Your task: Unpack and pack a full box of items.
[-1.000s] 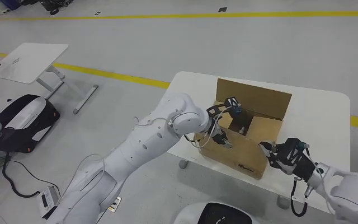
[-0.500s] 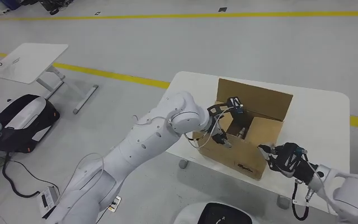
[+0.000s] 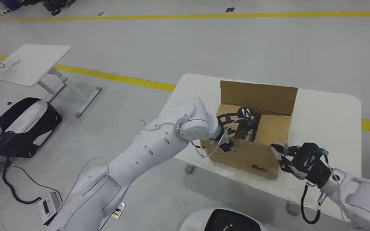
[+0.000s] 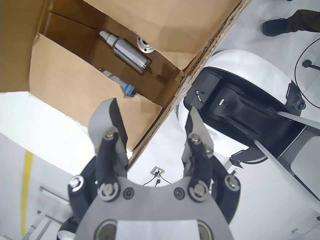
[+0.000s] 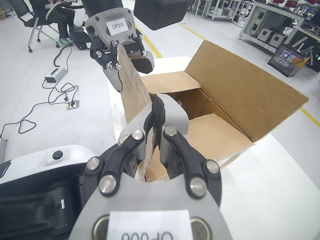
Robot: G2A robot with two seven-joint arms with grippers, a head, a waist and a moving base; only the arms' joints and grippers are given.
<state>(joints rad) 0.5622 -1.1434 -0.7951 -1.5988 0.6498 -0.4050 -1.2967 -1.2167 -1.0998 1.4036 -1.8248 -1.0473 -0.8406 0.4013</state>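
An open cardboard box (image 3: 258, 97) stands on the white table (image 3: 326, 115), its rear flap upright. On the box floor lie a silver bottle (image 4: 125, 51) with a white cap, a round metal disc (image 4: 144, 46) and a blue-and-white item (image 4: 120, 82). My left gripper (image 3: 230, 144) (image 4: 153, 107) is open at the box's near left corner, one finger on each side of the raised front flap (image 5: 132, 86). My right gripper (image 3: 281, 155) (image 5: 157, 106) is shut on that same flap at the near right corner.
The box sits near the table's front edge, with bare tabletop (image 5: 250, 188) to its right and behind it. On the floor to the left are a small white table (image 3: 29, 60), a black case (image 3: 26, 124) and cables with a power strip (image 5: 56, 72).
The box has swung round so its rear flap now lies squarer to the table. The right gripper moved slightly right with the flap; the left gripper stayed almost in place.
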